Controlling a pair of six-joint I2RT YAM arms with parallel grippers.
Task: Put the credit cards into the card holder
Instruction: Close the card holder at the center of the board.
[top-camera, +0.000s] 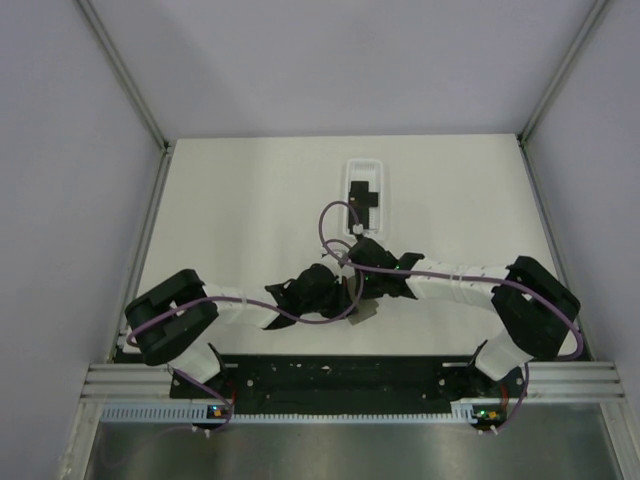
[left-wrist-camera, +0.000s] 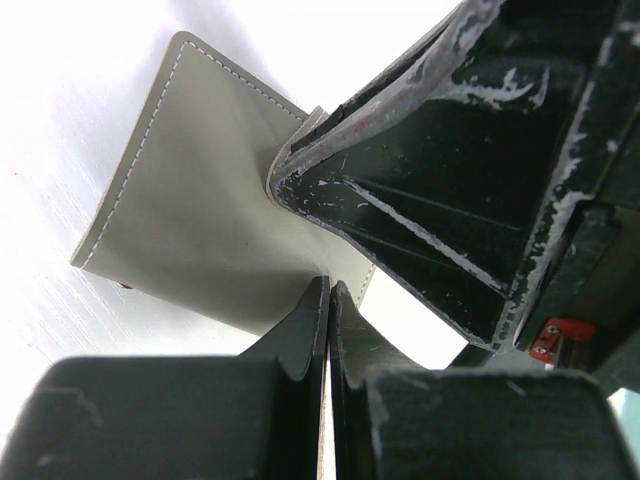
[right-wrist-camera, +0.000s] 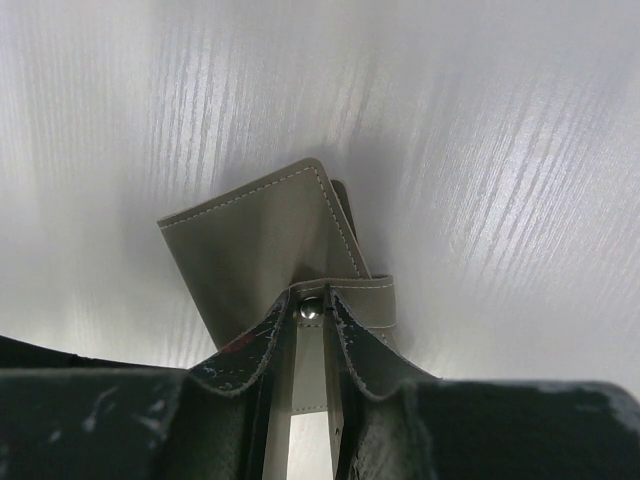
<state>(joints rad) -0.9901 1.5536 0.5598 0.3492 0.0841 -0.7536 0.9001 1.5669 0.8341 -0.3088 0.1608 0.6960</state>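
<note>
– Card holder (left-wrist-camera: 190, 200) status? Biggest thing first, quick.
– Table (top-camera: 230, 200): my two arms meet over its near middle. White tray (top-camera: 349, 200) sits farther back, well apart from where I work. My left gripper (left-wrist-camera: 328, 300): fingers nearly together, nipping the holder's lower edge. My right gripper (right-wrist-camera: 312, 312): fingers pinched in on the holder's strap from the opposite side. So the holder is held between both grippers, near the middle of the table. I can't tell whether it touches the surface.
– Open or folded?
– Can't say for sure. A grey stitched panel shows, and a second layer peeks out behind it in the right wrist view. No inner pocket is visible.
– Credit cards?
– Credit cards (top-camera: 365, 195): black, overlapping, lying in the tray. Count unclear. None in either gripper, none seen in the holder.
– Small stuff?
– Strap (right-wrist-camera: 372, 295) wraps round the edge. Snap (right-wrist-camera: 311, 310) sits right between my right fingertips.
– Progress?
– My read: early. The holder is grabbed, probably for opening. Every card is left to pick and insert.
</note>
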